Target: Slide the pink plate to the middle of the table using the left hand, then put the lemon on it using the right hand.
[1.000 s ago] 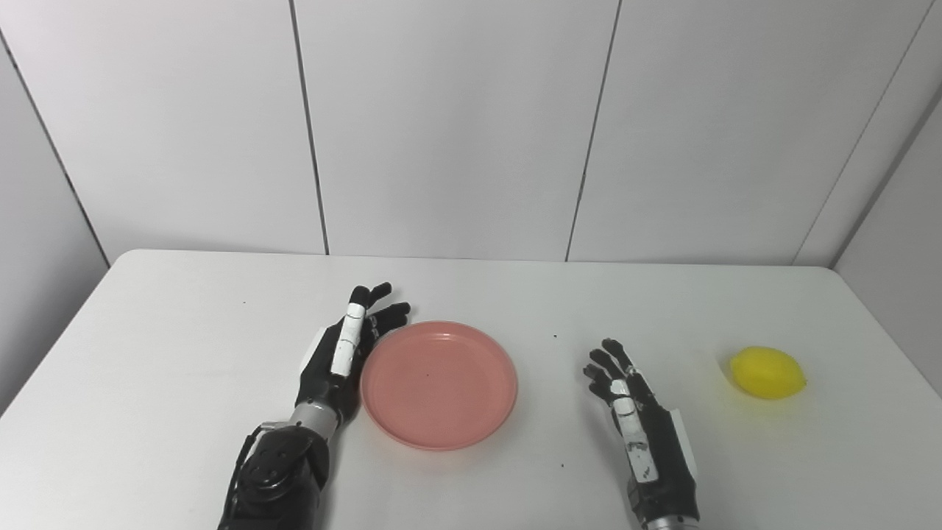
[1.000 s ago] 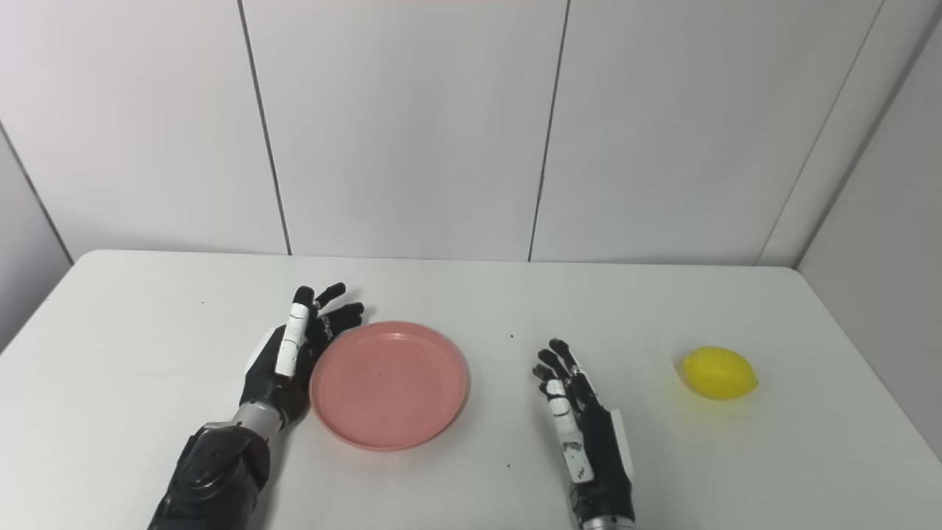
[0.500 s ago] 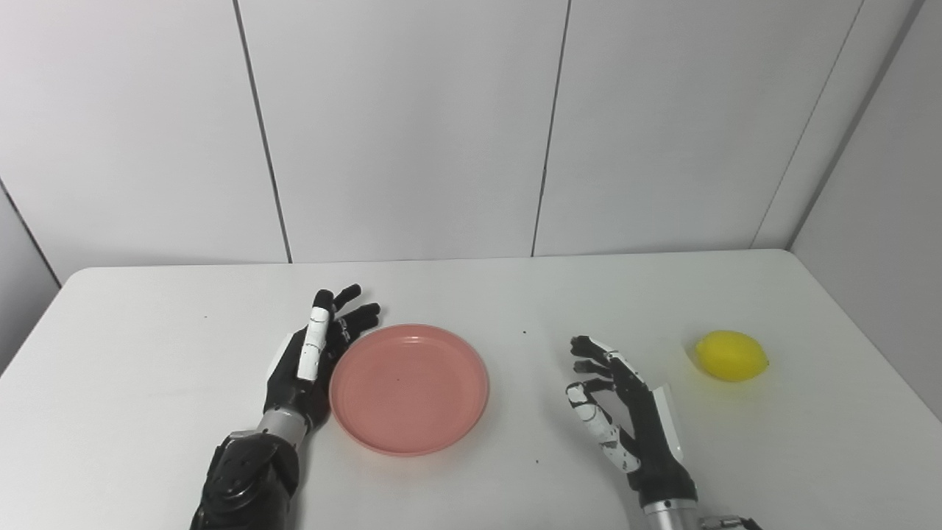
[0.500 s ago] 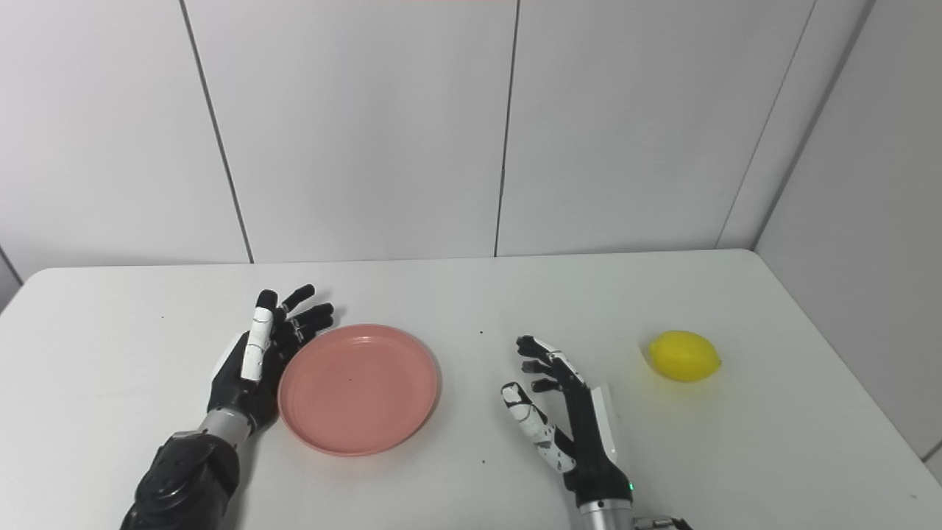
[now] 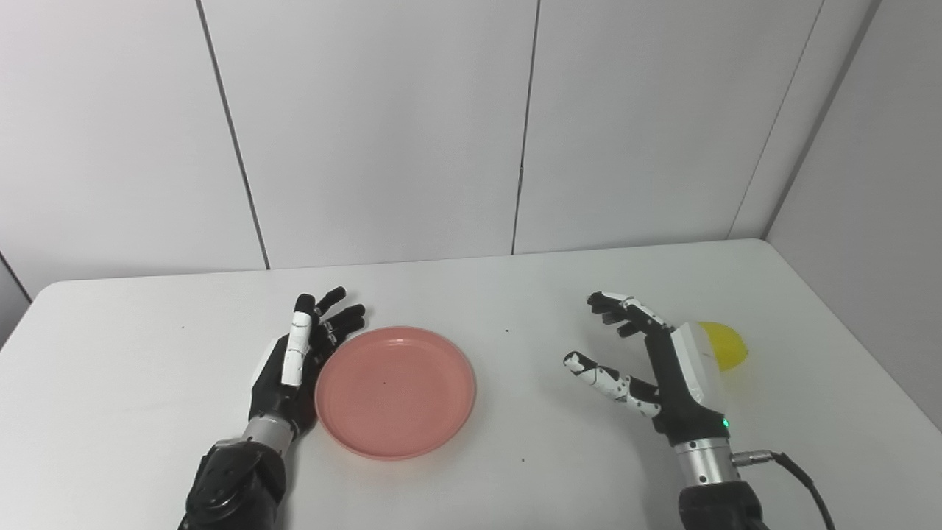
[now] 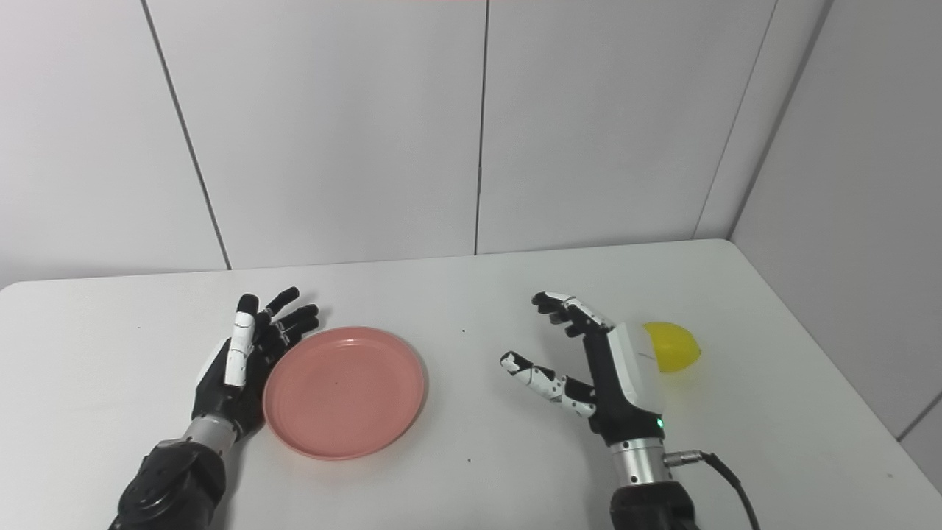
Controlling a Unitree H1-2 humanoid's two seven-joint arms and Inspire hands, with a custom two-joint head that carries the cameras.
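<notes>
Both my robot hands spread empty, left robot hand against pink plate, right robot hand beside lemon, on tabletop

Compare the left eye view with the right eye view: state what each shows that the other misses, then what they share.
Only the left eye view shows the table's rounded far left corner. Only the right eye view shows more of the lemon past the right hand, and a dark seam in the side wall by the table's right edge. Both show the pink plate with the left hand against its left rim, the right hand open in front of the lemon, and the white table.
</notes>
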